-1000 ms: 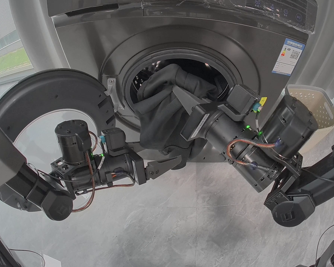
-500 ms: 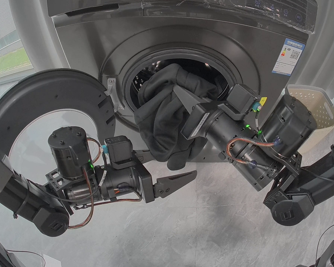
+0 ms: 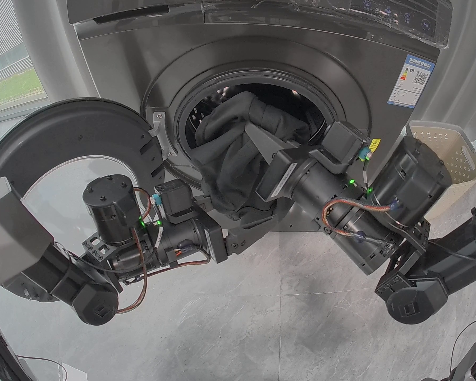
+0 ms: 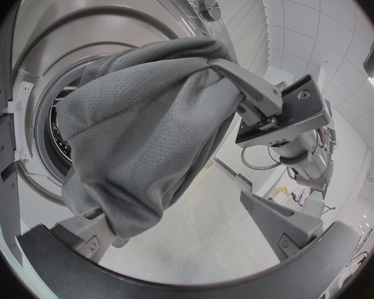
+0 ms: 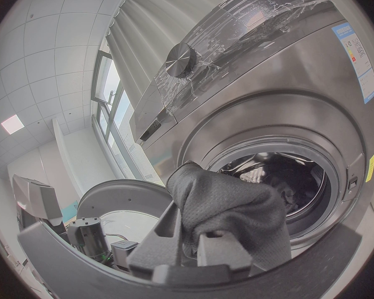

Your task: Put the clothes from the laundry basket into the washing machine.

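Observation:
A dark grey garment (image 3: 232,154) hangs out of the washing machine's round drum opening (image 3: 301,101), part inside and part draped over the lower rim. My right gripper (image 3: 254,133) is shut on a fold of the garment (image 5: 224,212) just in front of the opening, and the right gripper (image 5: 191,239) shows the cloth bunched between its fingers. My left gripper (image 3: 254,219) sits open right under the garment's hanging end. In the left wrist view the garment (image 4: 145,138) drapes onto one finger of the left gripper (image 4: 187,229), with the right gripper (image 4: 232,75) above.
The machine's door (image 3: 74,138) stands swung open at the left, close behind my left arm. A cream laundry basket (image 3: 452,154) stands on the floor right of the machine, behind my right arm. Grey tiled floor (image 3: 259,313) lies open in front.
My left gripper dipped down and away from the garment, then rose back up under its hanging end. The garment's lower end now sits higher. My right gripper kept its hold and place.

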Motion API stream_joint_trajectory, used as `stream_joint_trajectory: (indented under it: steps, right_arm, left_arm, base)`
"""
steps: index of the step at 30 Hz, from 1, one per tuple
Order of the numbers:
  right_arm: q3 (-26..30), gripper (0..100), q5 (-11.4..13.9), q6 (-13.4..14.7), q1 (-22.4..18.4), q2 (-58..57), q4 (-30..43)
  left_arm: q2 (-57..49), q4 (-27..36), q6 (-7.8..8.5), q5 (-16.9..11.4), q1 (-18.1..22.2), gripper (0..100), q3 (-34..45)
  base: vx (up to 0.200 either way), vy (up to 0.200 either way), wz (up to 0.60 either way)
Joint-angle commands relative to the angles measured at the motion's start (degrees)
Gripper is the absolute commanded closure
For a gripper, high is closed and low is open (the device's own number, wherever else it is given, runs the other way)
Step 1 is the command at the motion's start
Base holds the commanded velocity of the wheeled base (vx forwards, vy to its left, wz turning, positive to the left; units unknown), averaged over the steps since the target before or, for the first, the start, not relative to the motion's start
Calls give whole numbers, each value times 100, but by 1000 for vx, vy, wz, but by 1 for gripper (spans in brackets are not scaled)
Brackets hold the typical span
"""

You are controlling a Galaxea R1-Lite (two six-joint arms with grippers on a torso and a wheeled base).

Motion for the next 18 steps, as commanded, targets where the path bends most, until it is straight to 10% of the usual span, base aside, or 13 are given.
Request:
stream_joint_trajectory:
  steps: [1, 15, 16, 18]
  right_arm:
    - [6, 100, -2, -1, 3, -25, -2]
    - [32, 100, -2, -1, 3, -25, -2]
    - [32, 100, -2, -1, 12, -25, -2]
    - [32, 100, -2, -1, 12, -25, -2]
  left_arm:
    - [205, 20, -10, 5, 9, 0, -181]
    - [346, -120, -10, 331, 27, 0, -339]
    - [346, -120, -10, 339, 27, 100, -348]
    - [381, -182, -10, 410, 27, 100, -392]
  base:
    - [0, 0, 0]
    - [0, 0, 0]
    - [0, 0, 0]
    - [0, 0, 0]
